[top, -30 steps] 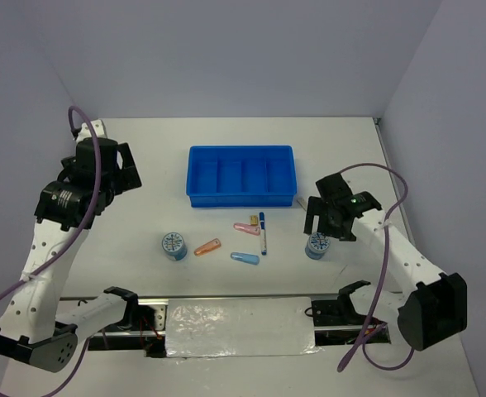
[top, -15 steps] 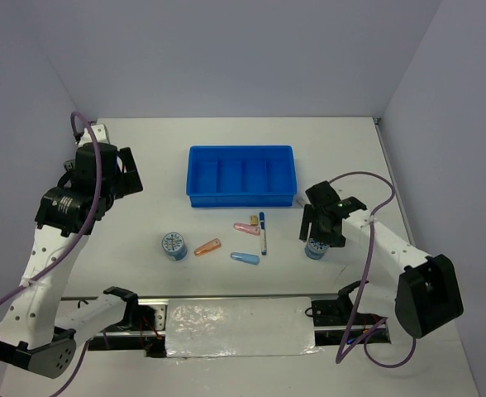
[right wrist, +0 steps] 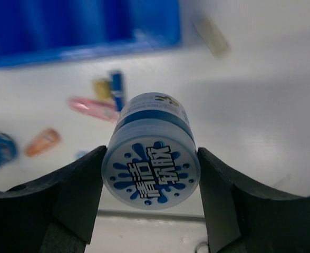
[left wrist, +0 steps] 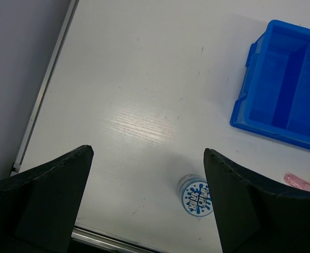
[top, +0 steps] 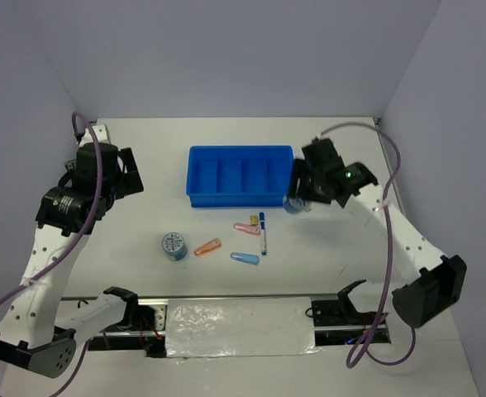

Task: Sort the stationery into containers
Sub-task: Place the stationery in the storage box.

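Observation:
My right gripper [top: 297, 197] is shut on a round blue-white disc [right wrist: 151, 171] and holds it in the air beside the right end of the blue four-compartment tray [top: 241, 197]. The second disc [top: 173, 245] stands on the table at the left and shows in the left wrist view [left wrist: 197, 195]. The orange capsule [top: 207, 246], pink capsule [top: 245, 227], blue capsule [top: 245, 259], white blue-tipped pen [top: 264, 233] and a tan block [top: 253, 220] lie in front of the tray. My left gripper [left wrist: 147, 200] is open and empty, high above the table's left side.
The tray's compartments [left wrist: 289, 89] look empty. The table's left edge [left wrist: 44, 84] runs along a grey wall. A metal rail [top: 235, 314] lies at the near edge between the arm bases.
My right gripper closed on the right disc, lifted it off the table and carried it up and left to the tray's right end. The left arm barely moved.

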### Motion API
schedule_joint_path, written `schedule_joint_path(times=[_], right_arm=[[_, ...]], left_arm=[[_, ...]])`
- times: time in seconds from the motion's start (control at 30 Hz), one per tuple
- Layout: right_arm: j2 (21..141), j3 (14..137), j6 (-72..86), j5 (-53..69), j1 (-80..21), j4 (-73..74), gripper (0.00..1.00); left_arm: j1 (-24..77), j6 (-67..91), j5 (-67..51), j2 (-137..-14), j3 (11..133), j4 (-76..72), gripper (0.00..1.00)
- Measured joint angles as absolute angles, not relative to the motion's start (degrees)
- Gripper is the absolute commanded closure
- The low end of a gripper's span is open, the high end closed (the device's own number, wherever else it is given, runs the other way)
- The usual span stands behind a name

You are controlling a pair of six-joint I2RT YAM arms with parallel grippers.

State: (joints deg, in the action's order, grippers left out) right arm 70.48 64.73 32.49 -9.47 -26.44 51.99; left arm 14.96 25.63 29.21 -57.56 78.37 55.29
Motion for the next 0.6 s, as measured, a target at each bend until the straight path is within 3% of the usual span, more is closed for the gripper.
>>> schedule_joint_path(times=[0.23,0.37,0.6], right_arm=[[93.86,101.71,24.47,-9.89,-26.35,48.71,0.87],[110.19,114.34,20.71,-11.53,-26.02,50.17,0.87],[119.42,115.79,17.37,-13.13,-24.49,53.93,0.84]], left_arm=[[14.96,25.65,29.23,-58.7,78.32,55.83,0.01],[14.96,25.69,29.3,-58.5,77.84,56.36,0.01],[14.96,25.71,25.19,-59.31,73.89,57.17,0.01]])
